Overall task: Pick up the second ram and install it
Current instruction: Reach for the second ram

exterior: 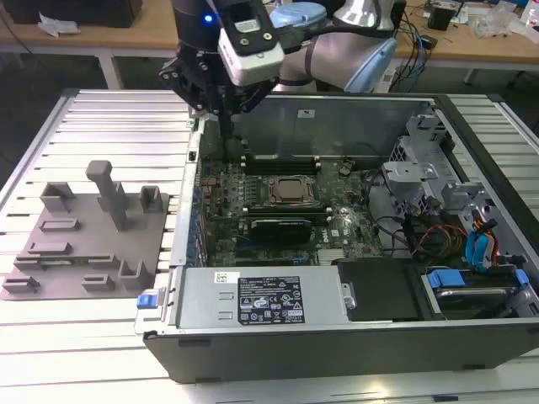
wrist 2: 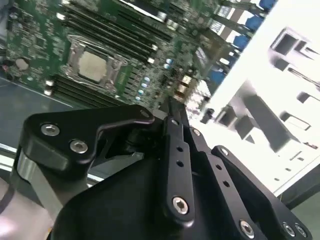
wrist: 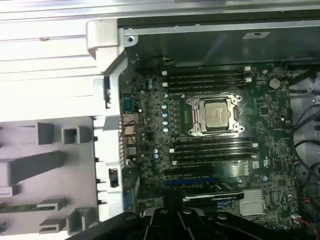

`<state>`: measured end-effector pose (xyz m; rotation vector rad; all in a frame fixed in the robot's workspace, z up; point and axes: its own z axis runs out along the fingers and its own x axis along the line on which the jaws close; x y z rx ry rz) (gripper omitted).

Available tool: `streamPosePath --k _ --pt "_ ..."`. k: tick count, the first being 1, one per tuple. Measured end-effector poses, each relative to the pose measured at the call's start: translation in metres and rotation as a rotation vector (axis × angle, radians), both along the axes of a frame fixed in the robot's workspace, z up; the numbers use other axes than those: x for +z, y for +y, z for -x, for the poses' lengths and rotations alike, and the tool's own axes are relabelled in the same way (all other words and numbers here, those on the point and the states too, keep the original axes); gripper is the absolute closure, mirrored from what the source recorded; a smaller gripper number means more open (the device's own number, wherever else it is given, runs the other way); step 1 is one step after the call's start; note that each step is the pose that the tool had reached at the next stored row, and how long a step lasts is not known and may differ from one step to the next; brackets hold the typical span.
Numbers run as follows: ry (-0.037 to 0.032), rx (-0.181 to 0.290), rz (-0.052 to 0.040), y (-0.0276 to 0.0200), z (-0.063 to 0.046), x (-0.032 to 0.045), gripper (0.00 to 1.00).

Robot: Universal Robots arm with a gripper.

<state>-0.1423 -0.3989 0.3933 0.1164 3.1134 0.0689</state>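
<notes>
My gripper (exterior: 228, 141) hangs over the far corner of the open computer case (exterior: 337, 118), on the exterior view's left, just above the motherboard (exterior: 253, 210). Its black fingers (wrist 2: 172, 130) stand close together, shut, with nothing green showing between them. In the first wrist view the gripper (wrist: 175, 214) points at the board below the processor socket (wrist: 216, 115). Black memory slots run on both sides of the socket (wrist: 205, 77) (wrist: 212, 147). I cannot pick out the second ram; a thin dark strip (wrist: 32, 206) lies in a low holder on the grey fixture plate (exterior: 84, 252).
The fixture plate carries several upright grey blocks (exterior: 105, 189), beside the case on the exterior view's left. Inside the case are a grey power supply (exterior: 253, 299), a drive cage (exterior: 438, 185) and blue-tabbed cables (exterior: 480, 248). Slatted aluminium table (exterior: 109, 109) surrounds everything.
</notes>
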Motion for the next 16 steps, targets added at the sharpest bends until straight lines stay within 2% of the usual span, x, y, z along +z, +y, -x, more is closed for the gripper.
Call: streamPosePath --k 1,2,7,10,12,15,16 --pt "0.0000 0.000 0.0000 0.0000 0.012 0.0000 0.92" --pt "0.0000 0.000 0.0001 0.0000 0.018 0.0000 0.92" --pt "-0.0001 0.000 0.0000 0.0000 0.042 -0.0001 0.92" --pt "0.0000 0.000 0.0001 0.0000 0.061 -0.0001 0.92" --pt "-0.0001 0.000 0.0000 0.0000 0.069 -0.0002 0.92" --pt "0.0000 0.000 0.0000 0.0000 0.090 -0.0004 0.92" --pt "-0.0001 0.000 0.0000 0.0000 0.093 -0.0004 0.92"
